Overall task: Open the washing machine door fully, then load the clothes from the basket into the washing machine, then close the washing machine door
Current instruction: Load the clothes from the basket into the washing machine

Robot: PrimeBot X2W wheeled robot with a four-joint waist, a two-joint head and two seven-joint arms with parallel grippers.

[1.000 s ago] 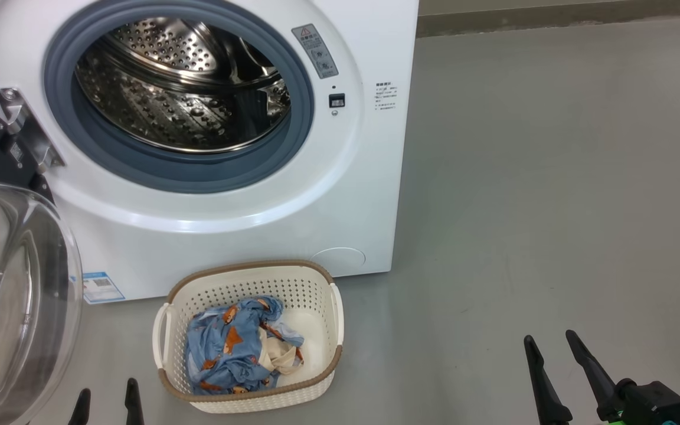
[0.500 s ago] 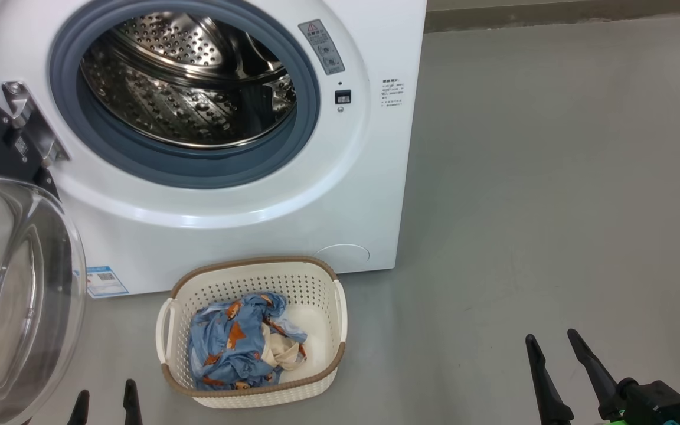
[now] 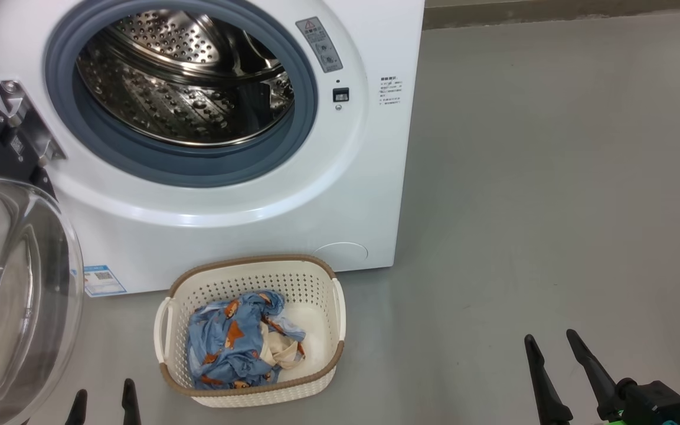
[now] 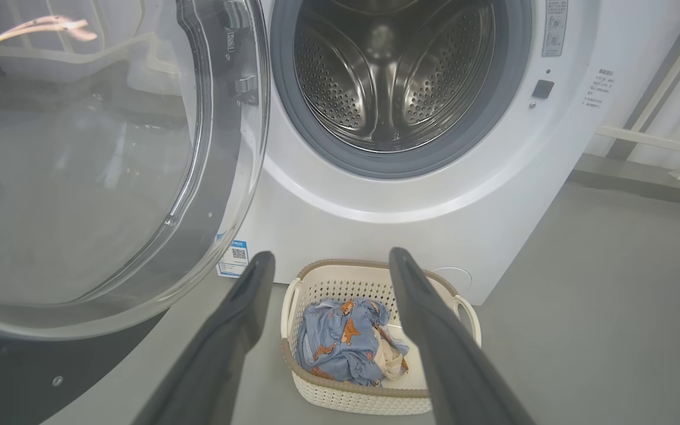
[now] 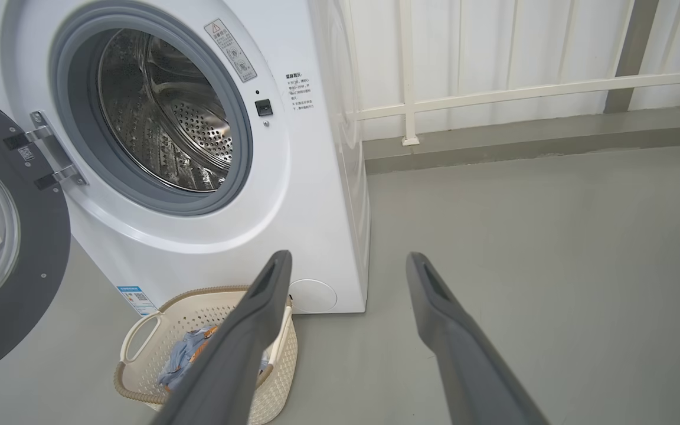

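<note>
Nothing's moved bar a slight head-cam shift: clothes (image 3: 239, 345) sit bundled in the basket (image 3: 316, 268) on the floor, just in front of the washing machine (image 3: 245, 230). Washing machine door (image 3: 27, 283) hangs wide open on my left. Left gripper (image 3: 104, 392) & right gripper (image 3: 549, 335) sit low, fingers wide, empty. I'd say door step's done, loading's next.

Smooth grey floor (image 3: 552, 177), evenly lit and faintly scuffed. Along its far edge runs a darker raised kerb (image 5: 523, 139). A white railing (image 5: 523, 93) stands on the kerb, in front of a pale ribbed wall (image 5: 493, 41).
</note>
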